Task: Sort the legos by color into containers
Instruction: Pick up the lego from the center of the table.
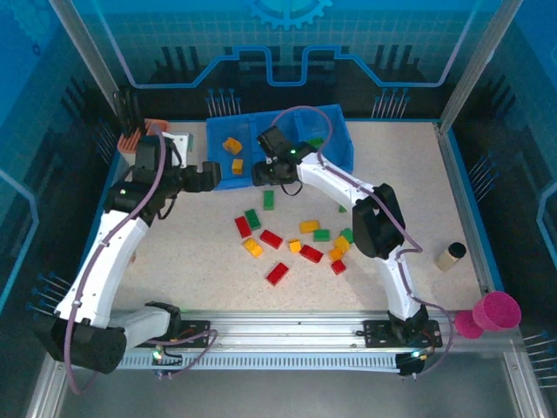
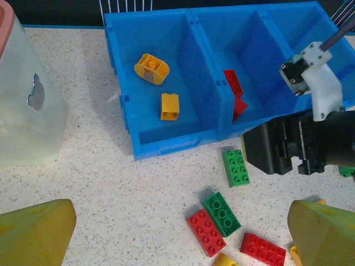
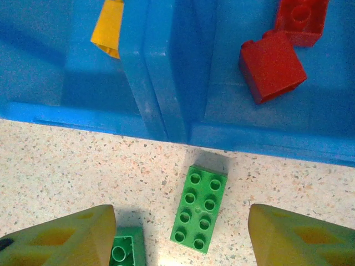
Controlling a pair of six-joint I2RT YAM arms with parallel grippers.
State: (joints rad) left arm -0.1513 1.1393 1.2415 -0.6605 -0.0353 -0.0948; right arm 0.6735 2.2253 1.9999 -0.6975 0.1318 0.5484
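Observation:
The bright-blue tray lies at the back of the table. Its left compartment holds two yellow bricks, and the middle one holds red bricks. My left gripper hovers open near the tray's front left corner, above a red brick and an upturned green brick. My right gripper stands open just in front of the tray wall. A green eight-stud brick lies flat on the table between its yellow fingertips, touching neither. Several more red, green and yellow bricks lie scattered mid-table.
A salmon-orange holder and a translucent white block stand left of the tray. A wooden cylinder and a magenta cup sit at the right. The right arm's black wrist hangs close to my left gripper's right finger.

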